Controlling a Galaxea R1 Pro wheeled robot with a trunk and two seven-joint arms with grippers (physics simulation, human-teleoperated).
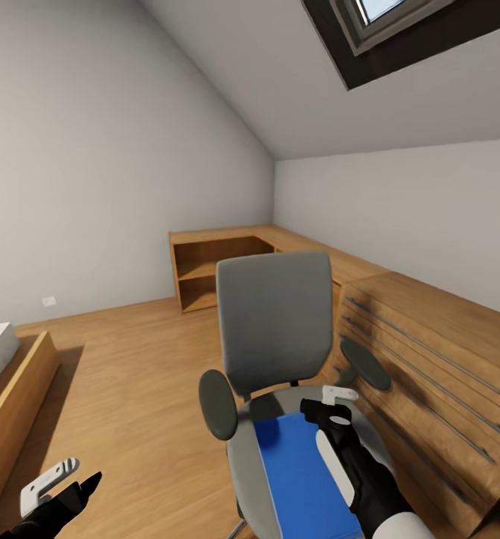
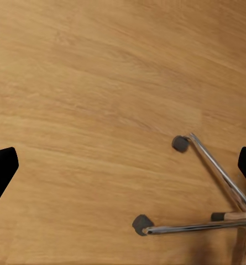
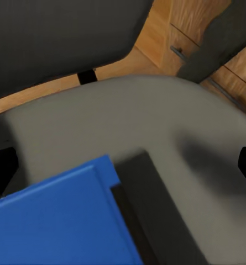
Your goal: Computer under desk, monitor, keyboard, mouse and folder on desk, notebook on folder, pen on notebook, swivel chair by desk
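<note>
the grey-seated swivel chair with black padded armrests point(image 1: 274, 337) stands on the light wooden floor point(image 1: 130, 374), just beside a light wooden dresser with long bar handles point(image 1: 437, 359). a bright blue rectangular folder point(image 1: 306, 479) lies flat on its seat, and in the right wrist view a darker grey shadow lies beside the folder. the right gripper point(image 3: 123, 165) hovers above the seat, fingers spread wide at the frame's edges, holding nothing. the left gripper point(image 2: 123, 165) hangs low over the floor near the chair's chrome base, jaws equally wide apart and empty.
</note>
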